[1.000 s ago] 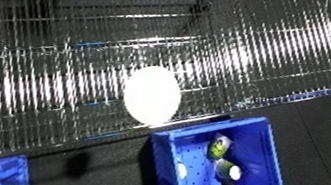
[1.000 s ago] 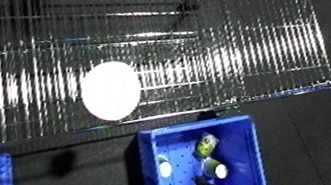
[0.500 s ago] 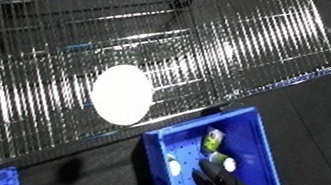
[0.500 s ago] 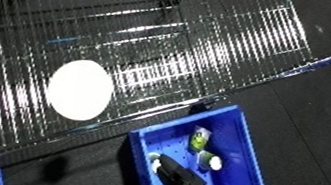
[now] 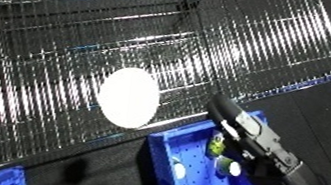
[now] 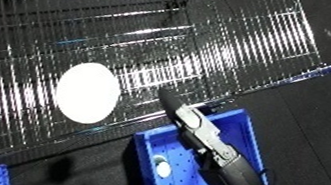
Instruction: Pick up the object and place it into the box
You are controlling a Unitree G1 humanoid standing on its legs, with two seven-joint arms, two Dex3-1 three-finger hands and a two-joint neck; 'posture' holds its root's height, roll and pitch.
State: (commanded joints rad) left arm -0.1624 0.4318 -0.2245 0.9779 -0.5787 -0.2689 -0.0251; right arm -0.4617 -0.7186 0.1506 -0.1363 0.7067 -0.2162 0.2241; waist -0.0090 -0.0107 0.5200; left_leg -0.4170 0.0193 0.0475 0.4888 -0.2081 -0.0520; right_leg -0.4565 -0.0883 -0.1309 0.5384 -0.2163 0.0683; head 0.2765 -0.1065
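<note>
lying flat on the wire shelf [image 5: 51,42], the white disc [image 5: 129,96] sits left of the blue bin [image 5: 189,184], which holds small green and white items [image 5: 224,160]. the right hand [image 5: 227,115] reaches up over the bin toward the shelf, likely for the disc; i cannot tell whether its fingers are spread.

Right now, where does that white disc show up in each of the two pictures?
Left eye view: the white disc sits left of centre, on the wire rack.
Right eye view: farther left, mid-height, at the same rack.
Shared landmark: the blue bin lies below and right of it in both.
</note>
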